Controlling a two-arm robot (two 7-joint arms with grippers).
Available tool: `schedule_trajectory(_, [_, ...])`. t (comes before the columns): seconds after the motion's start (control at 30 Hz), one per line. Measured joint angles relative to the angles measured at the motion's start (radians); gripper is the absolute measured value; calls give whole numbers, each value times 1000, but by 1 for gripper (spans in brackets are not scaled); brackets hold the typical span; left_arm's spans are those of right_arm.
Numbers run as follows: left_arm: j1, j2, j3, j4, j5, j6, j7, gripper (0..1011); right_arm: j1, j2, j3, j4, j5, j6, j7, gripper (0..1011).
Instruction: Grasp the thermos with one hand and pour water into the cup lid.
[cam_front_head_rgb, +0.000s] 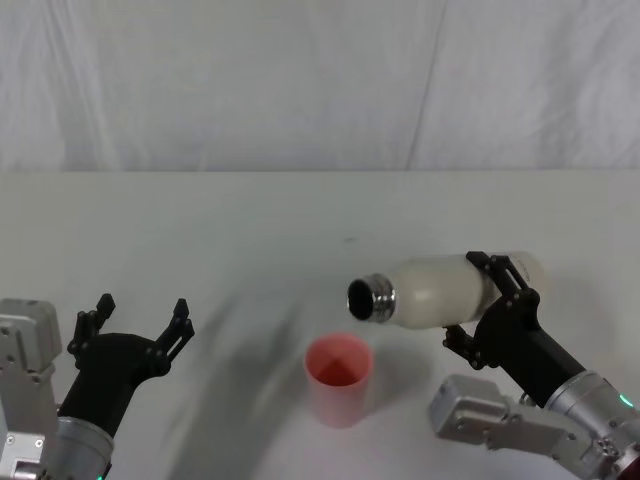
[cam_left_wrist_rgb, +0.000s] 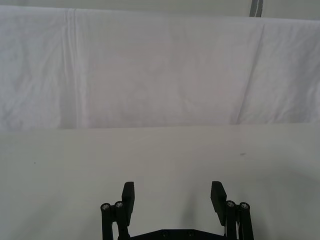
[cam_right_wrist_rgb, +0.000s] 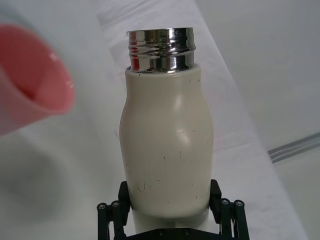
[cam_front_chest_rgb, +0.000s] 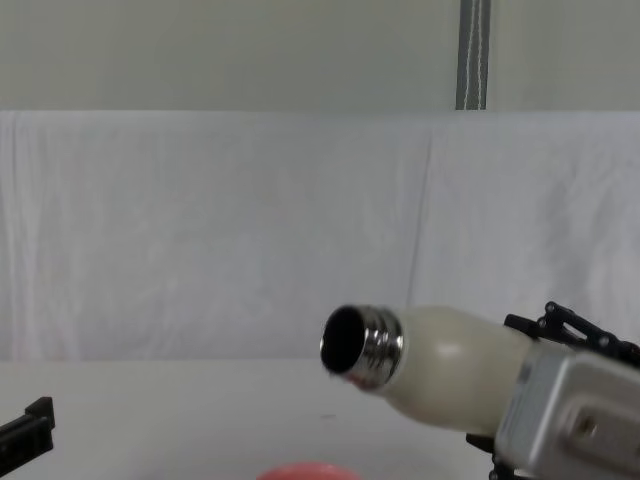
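Cream-white steel-necked thermos (cam_front_head_rgb: 440, 290) is clamped sideways in the right gripper (cam_front_head_rgb: 490, 300), its mouth just beside and above the pink-red cup lid. I'd centre that mouth over the rim, then tip slowly. Left gripper (cam_front_head_rgb: 140, 325) sits parked, fingers spread.

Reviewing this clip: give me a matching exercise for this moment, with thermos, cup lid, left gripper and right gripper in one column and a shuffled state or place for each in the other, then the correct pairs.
Things:
1. thermos
2. cup lid
3. left gripper
4. right gripper

States:
A. standing upright on the table, pink, open side up
B. open and holding nothing, low at the robot's left
C. tipped on its side in the air, steel neck pointing toward the robot's left, mouth above and just beyond the cup lid
D. clamped around a cream-white body near its base

Pairs: 1-C, 2-A, 3-B, 4-D
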Motion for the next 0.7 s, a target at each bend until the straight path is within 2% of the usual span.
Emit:
schedule_trajectory(0.03, [0,0,0,0,0,0,0,1001,0,0,0,0,0,0,0,952])
schedule_trajectory(0.1, [0,0,0,0,0,0,0,1001,-7,-14,26,-2,74,-16,25,952])
schedule_trajectory(0.13, [0,0,0,0,0,0,0,1001,-7,-14,26,-2,74,-16,25,952])
schedule_trajectory(0.17, [0,0,0,0,0,0,0,1001,-10,-22,41,-3,114,-23,39,952])
schedule_trajectory(0.23, [0,0,0,0,0,0,0,1001,-14,-30,56,-3,150,-28,50,952])
schedule_trajectory(0.27, [0,0,0,0,0,0,0,1001,-17,-39,70,-4,191,-34,63,952])
schedule_trajectory(0.33, [0,0,0,0,0,0,0,1001,-20,-47,85,-4,225,-38,73,952])
schedule_trajectory(0.37, [0,0,0,0,0,0,0,1001,-23,-56,99,-4,265,-41,85,952])
schedule_trajectory(0.47, [0,0,0,0,0,0,0,1001,-27,-70,120,-3,317,-45,103,952])
schedule_trajectory(0.53, [0,0,0,0,0,0,0,1001,-33,-90,148,0,394,-46,125,952])
schedule_trajectory(0.57, [0,0,0,0,0,0,0,1001,-33,-90,148,0,394,-46,125,952])
schedule_trajectory(0.6, [0,0,0,0,0,0,0,1001,-34,-95,156,2,417,-46,132,952])
schedule_trajectory(0.7, [0,0,0,0,0,0,0,1001,-39,-120,191,7,509,-40,159,952])
